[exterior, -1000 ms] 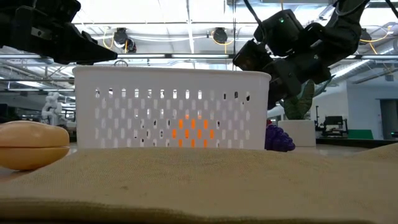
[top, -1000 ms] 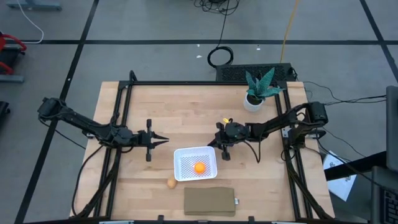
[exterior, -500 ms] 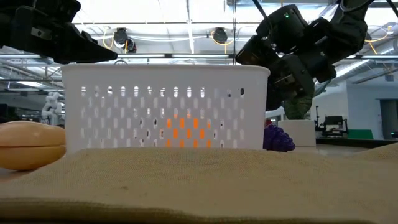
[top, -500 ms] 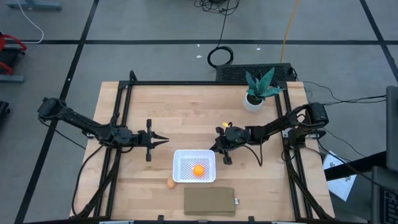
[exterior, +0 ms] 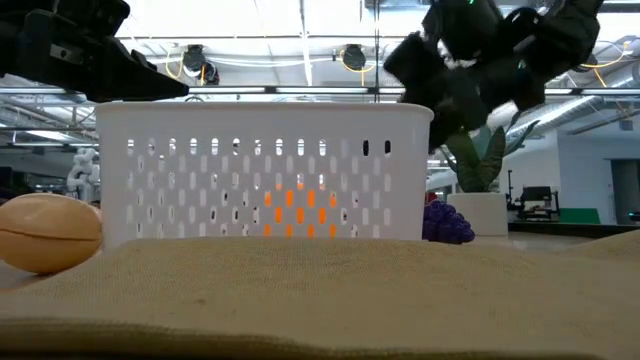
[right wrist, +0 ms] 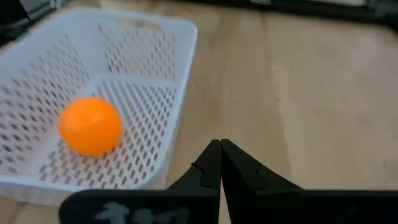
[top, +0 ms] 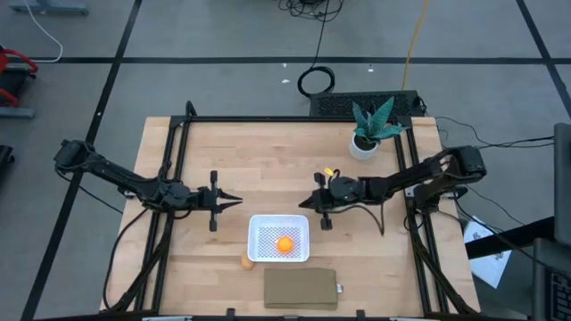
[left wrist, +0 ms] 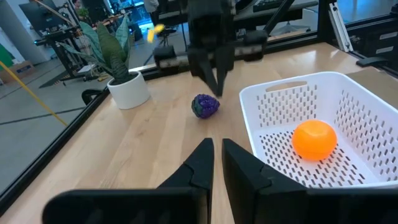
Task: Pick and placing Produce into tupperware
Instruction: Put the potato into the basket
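Resting inside the white tupperware at lower centre, the orange piece is already placed; the tan piece and purple piece are left outside. Both the right gripper and left gripper are kept pinched, empty, flanking it

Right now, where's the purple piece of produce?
The purple piece lies on the bare table just outside the white container, between it and the potted plant; the right gripper hangs shut just beyond it.
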Robot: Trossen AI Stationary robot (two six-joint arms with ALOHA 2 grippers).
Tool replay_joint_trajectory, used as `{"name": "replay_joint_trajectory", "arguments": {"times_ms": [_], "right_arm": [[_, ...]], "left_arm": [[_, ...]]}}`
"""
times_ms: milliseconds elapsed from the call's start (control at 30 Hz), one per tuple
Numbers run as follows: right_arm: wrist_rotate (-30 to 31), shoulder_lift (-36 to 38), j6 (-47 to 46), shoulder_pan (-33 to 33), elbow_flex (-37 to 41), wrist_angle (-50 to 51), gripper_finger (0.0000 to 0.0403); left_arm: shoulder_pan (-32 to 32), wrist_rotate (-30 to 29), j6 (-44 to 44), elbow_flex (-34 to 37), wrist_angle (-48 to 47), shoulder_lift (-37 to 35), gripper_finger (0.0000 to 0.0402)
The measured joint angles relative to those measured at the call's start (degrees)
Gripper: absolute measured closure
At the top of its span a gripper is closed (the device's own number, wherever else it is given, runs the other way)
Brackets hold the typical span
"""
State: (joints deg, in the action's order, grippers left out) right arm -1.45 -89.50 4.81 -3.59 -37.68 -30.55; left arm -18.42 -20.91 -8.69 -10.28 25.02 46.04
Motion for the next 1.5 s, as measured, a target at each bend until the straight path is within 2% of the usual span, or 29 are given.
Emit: {"name": "replay_joint_trajectory", "arguments": {"times_ms": [167,333,433,533,600,767,900,1100,1267,1500], "right_arm": [[-0.04,7.54,1.77,-1.57,3.40,-0.43,0.0403],[0.26,16.53,-0.54,-2.88,11.88,-10.09,0.0403],[5.34,21.55,-3.36,-3.75,16.91,-13.79,0.0403],[11.78,26.88,-3.44,-5.12,19.41,-7.62,0.0403],[14.00,30.65,-3.00,-5.95,20.22,-4.28,0.0403],[16.07,38.22,-2.72,-7.40,23.03,-5.22,0.0403],[21.59,41.97,-2.03,-8.50,25.72,-4.72,0.0403],[21.71,46.32,-1.26,-8.77,28.18,-5.20,0.0403],[16.19,49.17,1.87,-8.97,30.96,-9.09,0.0403],[19.45,53.04,3.31,-7.40,32.68,-9.01,0.0403]], "left_arm": [[-0.06,0.00,0.00,0.00,-0.14,0.00,0.0366],[-0.19,-0.02,-0.09,0.02,-0.50,0.01,0.0366],[-0.19,0.00,-0.42,0.02,-0.46,0.00,0.0366],[-0.19,-0.02,-0.42,0.02,-0.44,0.00,0.0366],[-0.19,-0.02,-0.42,0.02,-0.44,0.02,0.0366],[-0.19,-0.02,-0.57,0.02,-0.44,0.02,0.0366],[-0.19,-0.02,-0.55,0.02,-0.44,0.01,0.0366],[-0.19,-0.02,-0.35,0.02,-0.94,0.00,0.0366],[-0.19,-0.04,-0.39,0.02,-1.01,0.02,0.0366],[-0.19,-0.04,-1.25,0.02,-1.00,0.00,0.0366]]}}
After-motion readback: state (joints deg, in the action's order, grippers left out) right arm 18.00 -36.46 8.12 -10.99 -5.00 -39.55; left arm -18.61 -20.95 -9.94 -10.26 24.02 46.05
